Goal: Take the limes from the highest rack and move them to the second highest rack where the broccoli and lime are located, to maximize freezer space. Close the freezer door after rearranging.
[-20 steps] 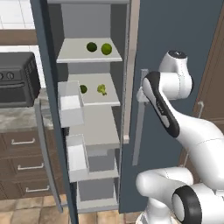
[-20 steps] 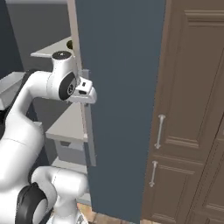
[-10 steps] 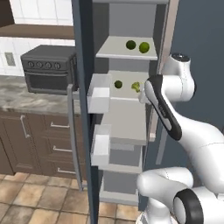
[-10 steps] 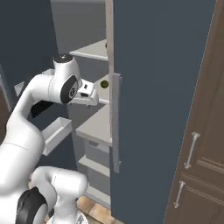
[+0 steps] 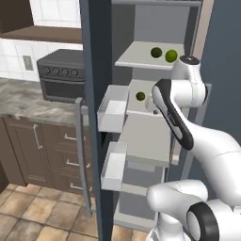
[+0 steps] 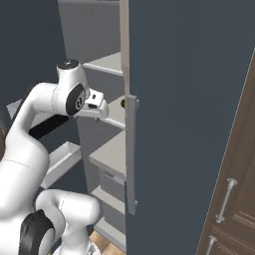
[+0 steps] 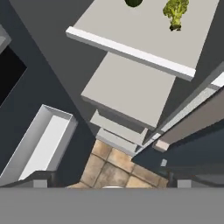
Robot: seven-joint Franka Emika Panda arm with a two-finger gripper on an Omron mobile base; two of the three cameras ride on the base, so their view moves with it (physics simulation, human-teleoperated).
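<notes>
Two limes [image 5: 156, 52] [image 5: 171, 56] lie side by side on the highest rack [image 5: 136, 60] of the open freezer. One rack down [image 5: 134, 92] lies another lime [image 5: 140, 96]; my forearm covers the rest of that rack. In the hand view the second rack [image 7: 131, 51] carries the broccoli [image 7: 176, 12] and the lime [image 7: 133, 2] at the top edge. My gripper [image 7: 114, 180] is open and empty, its fingertips [image 7: 41, 179] far apart, looking down past the rack's front edge. From the right, the hand [image 6: 98, 108] hovers just in front of this rack.
The freezer door [image 5: 96, 117] stands open on the left, with white bins [image 5: 113, 109] and a long handle [image 5: 81, 150]. The other door [image 6: 189, 124] stands close on the right. A dark oven [image 5: 63, 75] sits on the stone counter. Lower shelves [image 7: 127, 89] lie beneath the hand.
The base has driven, so the freezer has shifted right in both base views. The hand has come in front of the second rack, and the fingers have spread slightly wider.
</notes>
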